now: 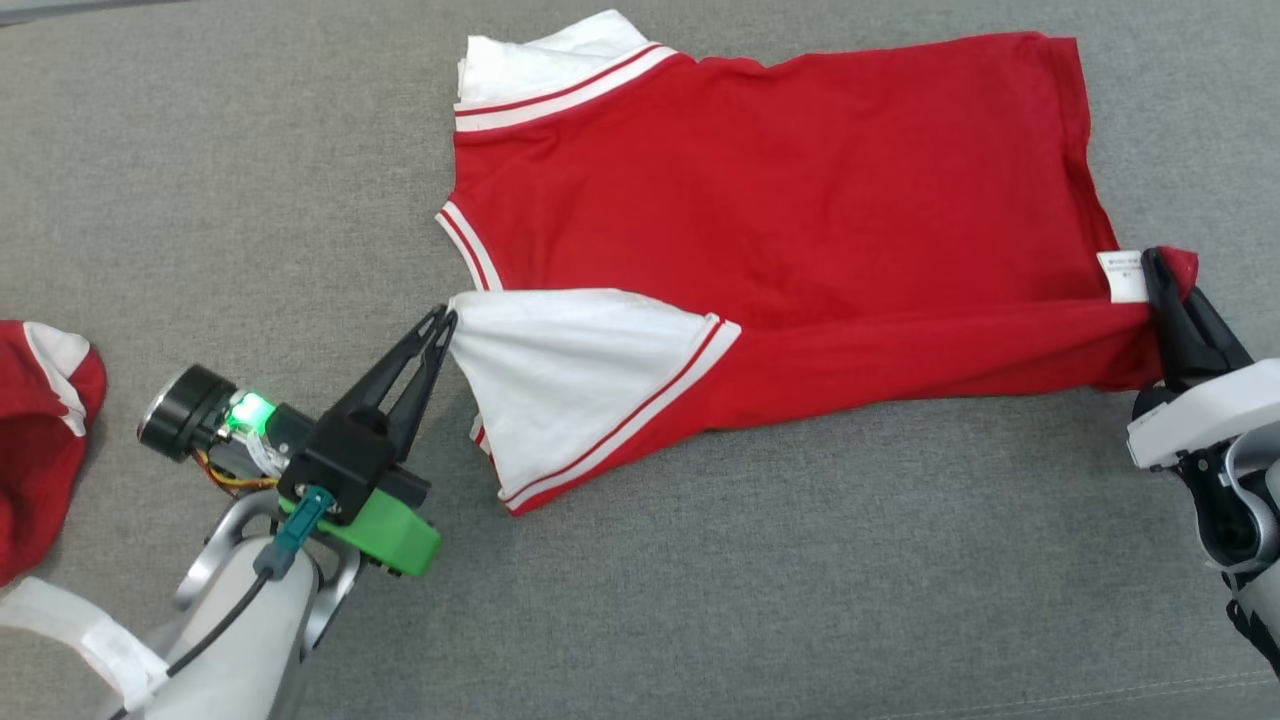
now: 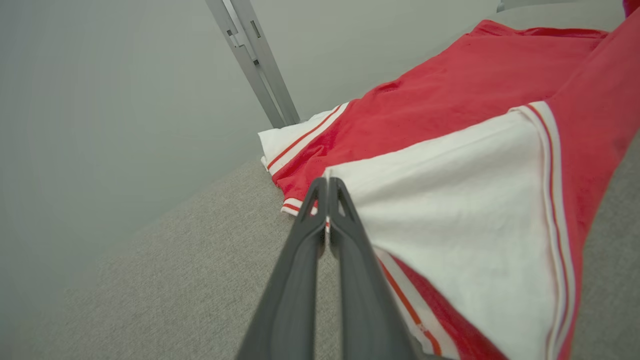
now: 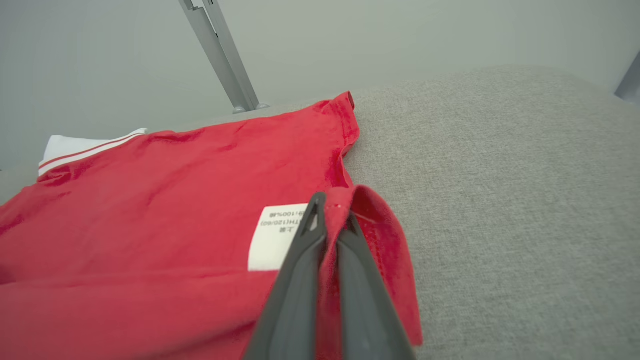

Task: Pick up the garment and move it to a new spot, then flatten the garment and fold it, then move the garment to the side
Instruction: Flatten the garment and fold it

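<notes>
My left end effector (image 1: 446, 320) is pressed together on the tip of the white sleeve (image 1: 580, 370). My right end effector (image 1: 1152, 258) is likewise pinched shut on the red hem corner, just beside the white care label (image 1: 1122, 275). Between them, the near edge of the red short-sleeved knit shirt with white sleeves and red-and-white striped trim (image 1: 780, 200) is drawn taut and appears slightly lifted. The rest lies flat on the grey fabric-covered desk (image 1: 250, 150), near its middle. Judgement: the cloth is light, soft and limp. It will sag and crease wherever unsupported, so corners and seamed edges are the soundest holds. Condition: largely smooth, with faint wrinkles toward the far hem.
</notes>
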